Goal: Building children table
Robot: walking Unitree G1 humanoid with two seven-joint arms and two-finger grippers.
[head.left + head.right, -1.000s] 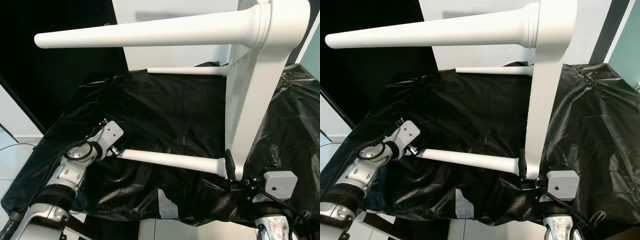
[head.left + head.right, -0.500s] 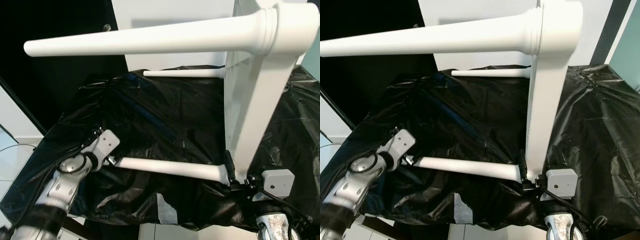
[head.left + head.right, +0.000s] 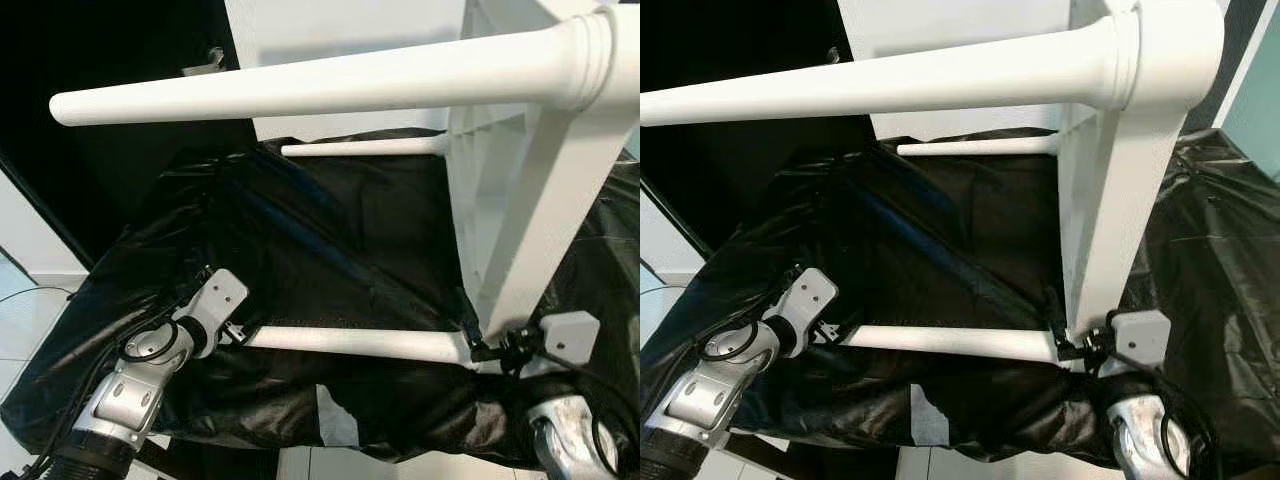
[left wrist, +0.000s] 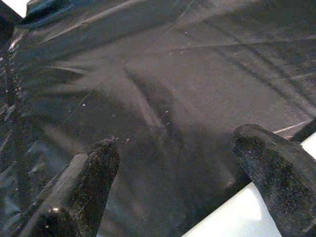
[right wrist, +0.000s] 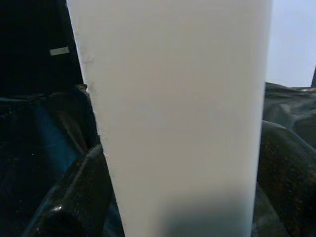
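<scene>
A white children's table stands on its side on black plastic sheeting, its legs pointing to my left. One leg juts across the top and a far leg lies behind. The near lower leg runs almost level just above the sheet. My left gripper is at that leg's thin tip. In the left wrist view its fingers are spread, with the white leg beside one of them. My right gripper is at the table's lower corner, clamped on the white frame.
Black plastic sheeting covers the whole work surface and hangs over its front edge, where there is a pale patch. A white wall stands behind, with a dark backdrop on the left. Pale floor lies at the lower left.
The table has tipped a little to the right, and the near lower leg now lies nearly level. My right gripper went right with the corner. The left gripper stayed at the leg tip.
</scene>
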